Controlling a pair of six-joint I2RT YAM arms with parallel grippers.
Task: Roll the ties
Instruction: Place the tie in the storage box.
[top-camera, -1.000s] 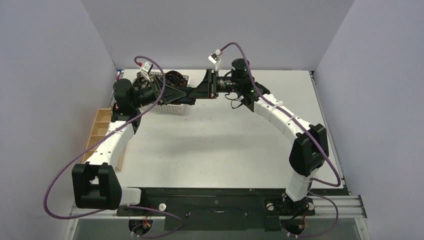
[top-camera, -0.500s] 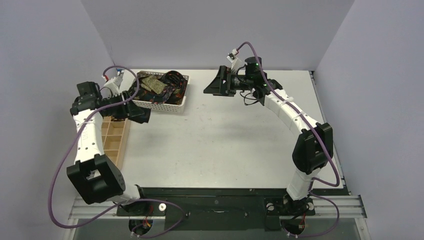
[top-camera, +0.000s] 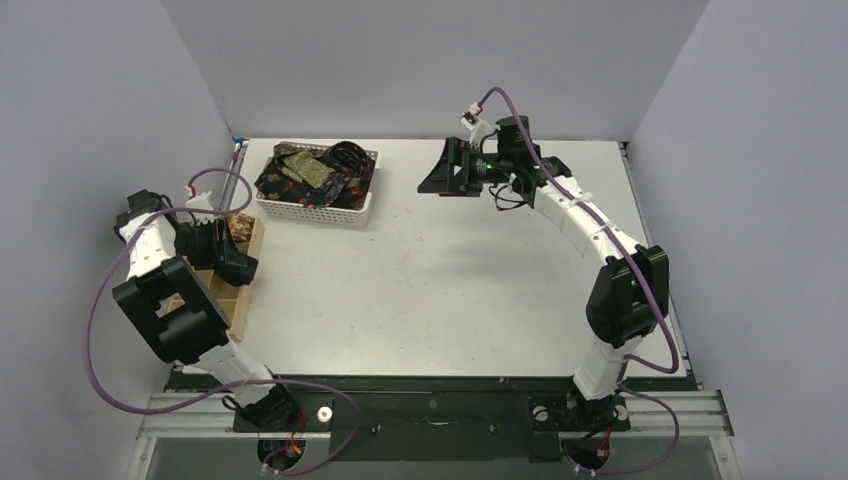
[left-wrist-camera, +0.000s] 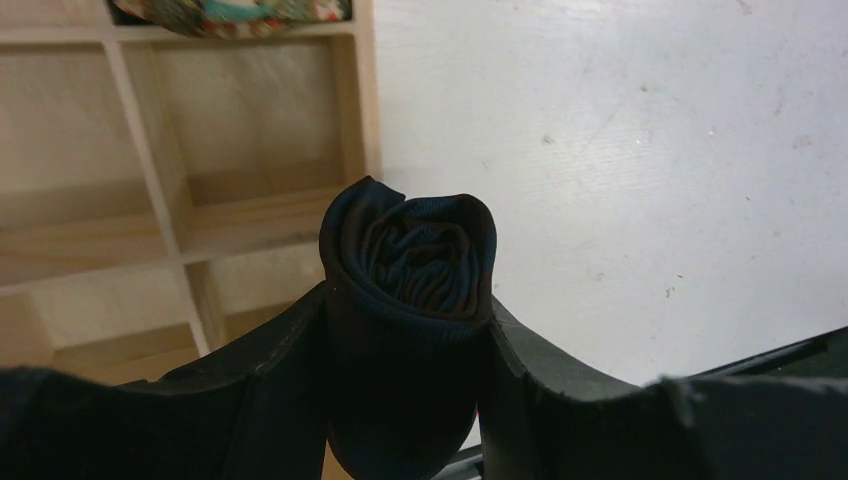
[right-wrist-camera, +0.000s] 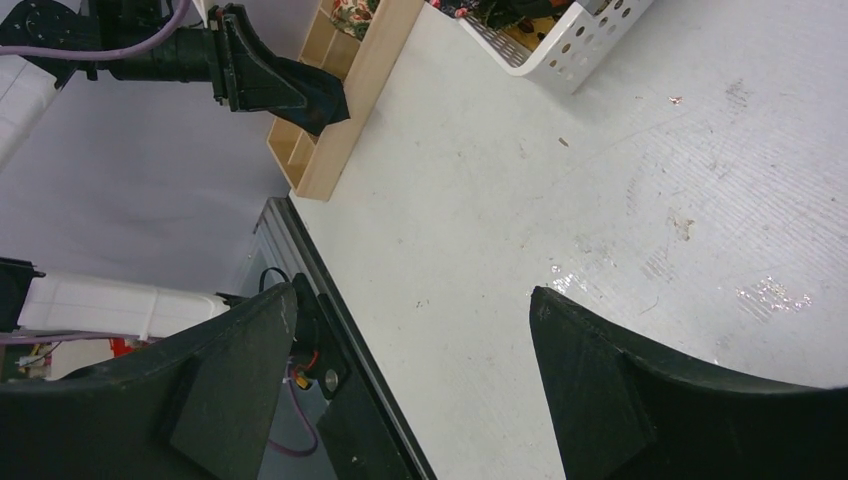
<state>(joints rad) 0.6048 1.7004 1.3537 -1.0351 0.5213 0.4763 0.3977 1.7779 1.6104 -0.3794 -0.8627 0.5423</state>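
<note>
Swung back from the basket (top-camera: 322, 211), the left claw (left-wrist-camera: 410, 335) now hangs over the wooden tray (left-wrist-camera: 270, 215) at the surface's (top-camera: 450, 290) left edge, half closed and pinching a rolled dark tie (left-wrist-camera: 410, 255). Above the far middle of the surface, the right claw (right-wrist-camera: 410, 300) has spread wide and holds nothing. More ties (top-camera: 310, 170) fill the basket near the far left corner.
</note>
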